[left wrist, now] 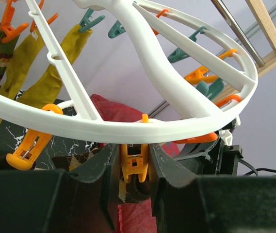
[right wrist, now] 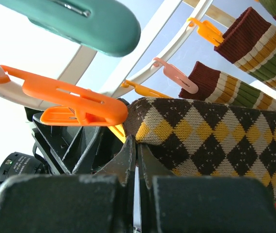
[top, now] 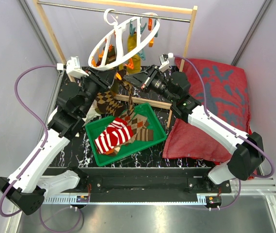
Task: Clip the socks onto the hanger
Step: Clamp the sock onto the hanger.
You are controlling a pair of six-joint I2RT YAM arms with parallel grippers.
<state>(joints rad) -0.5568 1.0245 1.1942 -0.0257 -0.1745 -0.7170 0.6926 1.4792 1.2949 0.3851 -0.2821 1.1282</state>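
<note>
Lying right of the right pincer (right wrist: 138, 145): red cushion (top: 225, 111), grey print unreadable. Above both pincers the hanger (left wrist: 142, 128) is hanging tilted. Right pincer, fully closed, is pinching the argyle sock (right wrist: 215, 141) by its edge; left pincer (left wrist: 134, 150), barely parted, is squeezing an orange clip (left wrist: 134, 167).

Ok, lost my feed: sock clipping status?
Left gripper squeezing orange clip on hanger. Right gripper shut on argyle sock, its end at that clip. No obstruction seen.

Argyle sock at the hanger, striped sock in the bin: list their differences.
The argyle sock has brown, cream and yellow diamonds; the striped sock has red and white bands. The argyle sock is up at the hanger; the striped sock lies in the green bin. Both patterned.
</note>
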